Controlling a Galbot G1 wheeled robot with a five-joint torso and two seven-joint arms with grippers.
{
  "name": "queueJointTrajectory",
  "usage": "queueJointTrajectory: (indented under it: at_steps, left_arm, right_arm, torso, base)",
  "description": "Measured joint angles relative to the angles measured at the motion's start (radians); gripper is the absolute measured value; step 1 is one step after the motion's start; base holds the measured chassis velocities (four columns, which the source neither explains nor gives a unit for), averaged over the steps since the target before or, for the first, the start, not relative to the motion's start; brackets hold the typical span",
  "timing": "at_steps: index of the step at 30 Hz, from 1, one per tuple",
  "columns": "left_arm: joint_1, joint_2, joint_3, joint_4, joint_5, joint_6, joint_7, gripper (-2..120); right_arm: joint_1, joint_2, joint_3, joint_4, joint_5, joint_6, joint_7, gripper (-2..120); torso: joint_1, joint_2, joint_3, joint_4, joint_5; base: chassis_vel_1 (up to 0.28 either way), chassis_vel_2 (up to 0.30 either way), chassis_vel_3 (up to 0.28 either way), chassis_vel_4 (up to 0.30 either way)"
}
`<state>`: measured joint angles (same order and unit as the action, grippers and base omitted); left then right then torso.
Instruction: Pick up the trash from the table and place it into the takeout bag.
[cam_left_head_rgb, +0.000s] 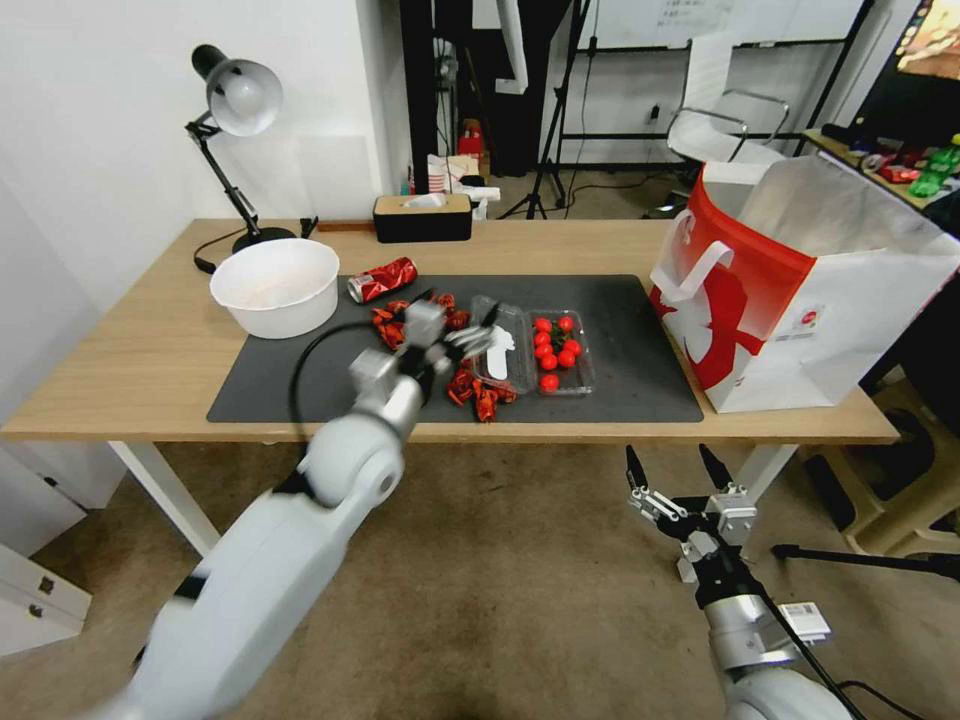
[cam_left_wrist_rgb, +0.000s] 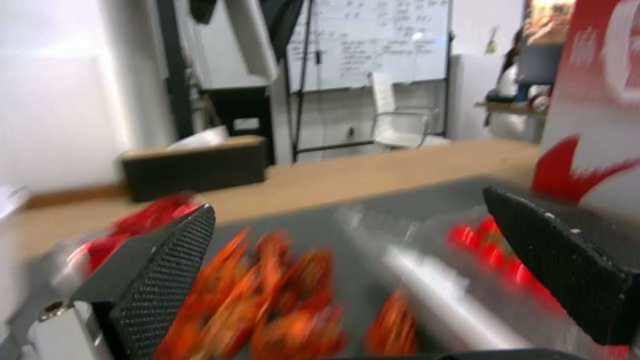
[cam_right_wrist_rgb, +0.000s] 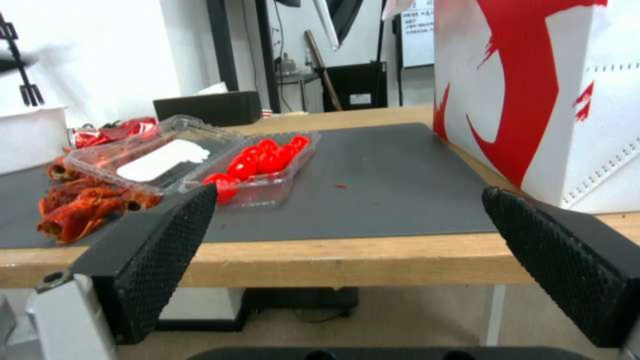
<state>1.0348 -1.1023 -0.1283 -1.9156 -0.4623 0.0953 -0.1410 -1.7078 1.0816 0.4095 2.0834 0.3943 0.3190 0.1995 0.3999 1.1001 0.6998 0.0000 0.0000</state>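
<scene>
The trash lies on the dark mat (cam_left_head_rgb: 620, 330) on the table (cam_left_head_rgb: 150, 370): a heap of red crayfish shells (cam_left_head_rgb: 470, 385), a clear plastic box (cam_left_head_rgb: 535, 350) with small red tomatoes, a crushed red soda can (cam_left_head_rgb: 382, 280) and a white bowl (cam_left_head_rgb: 275, 285). The takeout bag (cam_left_head_rgb: 800, 290) stands open at the table's right end. The left gripper (cam_left_head_rgb: 470, 340) hangs over the shells, its fingers spread apart and holding nothing. The right gripper (cam_left_head_rgb: 678, 470) waits in front of the table, fingers spread too.

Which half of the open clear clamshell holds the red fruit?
The half nearer the takeout bag holds the red fruit; the other half, toward the left gripper, holds only a white label.
</scene>
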Motion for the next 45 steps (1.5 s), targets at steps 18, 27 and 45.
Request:
queueJointTrajectory:
  at_steps: [18, 27, 45]
  left_arm:
    - [0.555, -0.034, -0.280, -0.138, 0.142, -0.147, -0.014, 100]
    - [0.601, -0.124, -0.284, -0.157, 0.229, -0.185, -0.092, 100]
    - [0.596, -0.129, -0.282, -0.125, 0.219, -0.189, -0.086, 100]
  right_arm:
    - [-0.006, -0.013, 0.007, 0.015, 0.000, -0.001, 0.000, 100]
    - [-0.010, -0.011, 0.006, 0.024, 0.000, 0.000, -0.001, 100]
    - [0.008, -0.027, -0.014, 0.012, 0.006, 0.001, -0.002, 100]
  torso:
    - [0.000, 0.000, 0.000, 0.0001, 0.0001]
    - [0.000, 0.000, 0.000, -0.0001, 0.0002]
    - [0.000, 0.000, 0.000, 0.0000, 0.0000]
  base:
    - [0.000, 0.000, 0.000, 0.000]
    - [0.000, 0.000, 0.000, 0.000]
    - [0.000, 0.000, 0.000, 0.000]
